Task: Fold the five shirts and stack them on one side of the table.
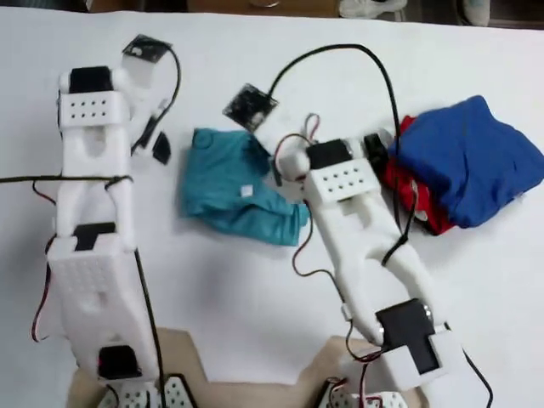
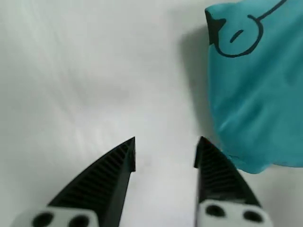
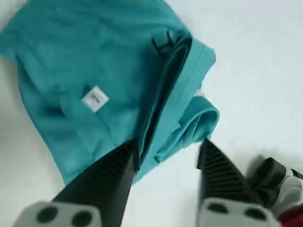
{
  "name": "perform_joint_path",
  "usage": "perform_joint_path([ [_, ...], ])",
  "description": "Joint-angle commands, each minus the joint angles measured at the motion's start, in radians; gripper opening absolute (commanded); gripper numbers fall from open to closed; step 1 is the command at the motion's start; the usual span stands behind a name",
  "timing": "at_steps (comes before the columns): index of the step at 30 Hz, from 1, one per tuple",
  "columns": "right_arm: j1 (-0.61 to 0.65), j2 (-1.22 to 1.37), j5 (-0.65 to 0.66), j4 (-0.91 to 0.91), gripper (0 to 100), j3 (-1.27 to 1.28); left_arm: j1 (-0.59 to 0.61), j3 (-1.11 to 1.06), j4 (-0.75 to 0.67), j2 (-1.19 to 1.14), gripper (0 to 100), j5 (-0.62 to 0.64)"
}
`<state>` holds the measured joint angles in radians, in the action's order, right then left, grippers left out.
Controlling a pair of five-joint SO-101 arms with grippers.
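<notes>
Bench (image 1: 255,289): one, white, with a brown board (image 1: 194,367) at the near edge.
Shirts, five seen: teal shirt (image 1: 234,191) rumpled mid-bench; blue shirt (image 1: 472,161) lying on red shirt (image 1: 429,217) at the right, with a dark one and a white one.
Arms: two.
Left end effector (image 2: 165,151): spread, over bare bench beside the teal shirt.
Right end effector (image 3: 168,149): spread across the teal shirt's edge.

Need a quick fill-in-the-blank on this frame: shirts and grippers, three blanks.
1. The shirt lying on the red shirt is ____.
2. The left gripper hangs over bare ____, beside the teal shirt.
3. The right gripper, over the teal shirt's edge, has its jaws ____.
Missing words: blue; table; open.
</notes>
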<state>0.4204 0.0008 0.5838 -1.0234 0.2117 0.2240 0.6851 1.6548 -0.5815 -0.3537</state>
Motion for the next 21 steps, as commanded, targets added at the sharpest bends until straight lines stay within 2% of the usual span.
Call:
perform_joint_path([
  [1, 0.008, 0.030, -0.041, 0.038, 1.9, -0.074, -0.021, 0.012, -0.008, 0.080, 5, 0.040],
  [10, 0.031, 0.325, -0.034, 0.104, 2.2, -0.281, -0.029, 0.004, -0.009, 0.075, 2, 0.043],
  [16, 0.104, 0.507, 0.091, 0.085, 2.2, -0.485, -0.025, 0.004, -0.003, 0.075, 2, 0.041],
  [21, 0.097, 0.631, 0.097, 0.071, 2.2, -0.628, -0.025, 0.004, -0.002, 0.080, 2, 0.040],
])
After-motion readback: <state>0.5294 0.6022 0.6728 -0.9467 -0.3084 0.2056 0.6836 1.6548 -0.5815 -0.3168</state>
